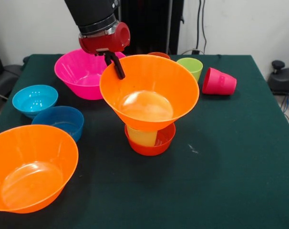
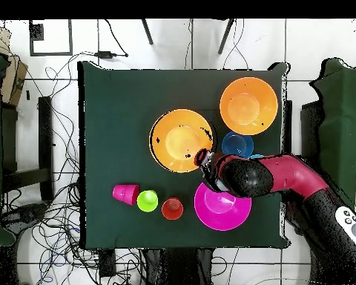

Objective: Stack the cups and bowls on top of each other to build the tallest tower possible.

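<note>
My gripper (image 1: 117, 67) is shut on the back-left rim of a large orange bowl (image 1: 149, 90). The bowl sits, slightly tilted, on a pale yellow cup (image 1: 142, 136), which stands in a small red-orange bowl (image 1: 153, 145) mid-table. In the overhead view the gripper (image 2: 205, 159) is at the edge of this bowl (image 2: 179, 139), which hides the cup and small bowl. A second large orange bowl (image 1: 32, 167) is at the near left. A magenta bowl (image 1: 80, 71) is behind the gripper. A light blue bowl (image 1: 35, 99) and a darker blue bowl (image 1: 61, 121) stand at the left.
A lime green cup (image 1: 190, 67) stands at the back. A red-pink cup (image 1: 219, 82) lies on its side to its right. An orange cup (image 1: 159, 55) peeks over the held bowl. The green table (image 1: 230, 157) is open at the right and front.
</note>
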Action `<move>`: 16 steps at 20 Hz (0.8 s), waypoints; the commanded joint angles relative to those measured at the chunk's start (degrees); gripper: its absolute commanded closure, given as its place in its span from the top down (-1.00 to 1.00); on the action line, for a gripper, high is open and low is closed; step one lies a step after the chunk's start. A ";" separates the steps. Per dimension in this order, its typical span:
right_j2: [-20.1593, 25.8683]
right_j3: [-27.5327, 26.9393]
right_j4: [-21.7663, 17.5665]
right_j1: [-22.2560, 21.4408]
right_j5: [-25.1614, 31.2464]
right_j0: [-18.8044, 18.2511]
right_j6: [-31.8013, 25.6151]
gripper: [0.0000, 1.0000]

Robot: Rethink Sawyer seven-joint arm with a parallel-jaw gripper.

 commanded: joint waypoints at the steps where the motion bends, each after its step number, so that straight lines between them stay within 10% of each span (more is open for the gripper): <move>1: -0.81 0.35 -1.54 1.29 2.65 2.14 -12.20 -1.00; 16: -1.33 -0.73 -4.47 1.54 -1.16 2.64 -11.36 -1.00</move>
